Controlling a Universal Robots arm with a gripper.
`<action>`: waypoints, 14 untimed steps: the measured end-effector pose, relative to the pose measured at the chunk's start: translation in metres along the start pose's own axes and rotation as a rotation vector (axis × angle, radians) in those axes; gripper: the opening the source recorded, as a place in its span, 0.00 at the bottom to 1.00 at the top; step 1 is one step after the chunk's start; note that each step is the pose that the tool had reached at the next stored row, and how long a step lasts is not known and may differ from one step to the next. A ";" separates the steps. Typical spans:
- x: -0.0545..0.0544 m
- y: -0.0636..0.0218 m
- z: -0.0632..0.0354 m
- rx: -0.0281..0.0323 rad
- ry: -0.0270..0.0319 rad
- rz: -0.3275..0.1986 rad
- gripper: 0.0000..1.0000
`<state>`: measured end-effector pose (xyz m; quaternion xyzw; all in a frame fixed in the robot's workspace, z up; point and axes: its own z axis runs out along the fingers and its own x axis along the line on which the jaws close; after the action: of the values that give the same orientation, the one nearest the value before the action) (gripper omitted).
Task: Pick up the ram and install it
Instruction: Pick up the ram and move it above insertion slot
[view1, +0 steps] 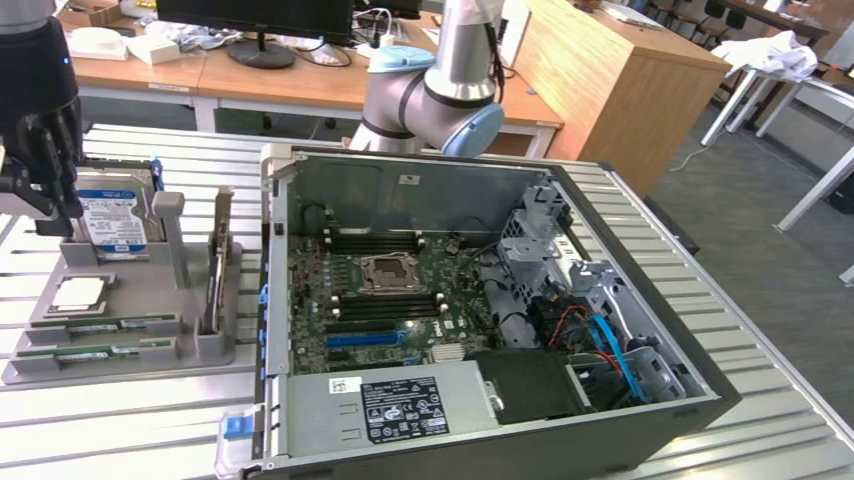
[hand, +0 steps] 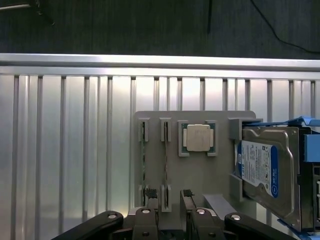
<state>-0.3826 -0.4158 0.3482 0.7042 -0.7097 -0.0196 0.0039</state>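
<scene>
Slatted aluminium table runs under everything. At its near end on the exterior view's left sits a grey parts tray. The ram lies in a slot at the tray's near end, with a second green strip just beside it and nearer the camera. Both have their long axis across the tray, running from the exterior view's left to its right.

Further along the tray come the square processor and then the upright hard drive. The gripper hangs high above the tray's near part, in line over the ram strips, jaws spread and holding nothing. From the pincer the ram therefore lies almost straight down, reaching toward the exterior view's right. In the wrist view the strips appear edge-on and the fingers line up so they would close across the thin side.

Beyond the tray stands the open computer case, with its motherboard and dark memory slots beside the socket. The arm's base and some office desks are behind it.

The exterior view's left edge cuts off part of the gripper, and the wrist view shows the finger ends at its bottom edge. The ram's label and chips are hard to make out. I cannot tell which strip is meant, or whether any memory slot is filled.
</scene>
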 end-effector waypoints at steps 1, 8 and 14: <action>0.000 -0.0001 0.0018 0.0000 0.0000 0.000 0.31; 0.000 -0.0005 0.0137 0.0002 0.0000 0.000 0.31; 0.001 -0.0007 0.0213 0.0007 0.0000 0.000 0.31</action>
<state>-0.3826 -0.4158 0.3269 0.7043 -0.7097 -0.0193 0.0036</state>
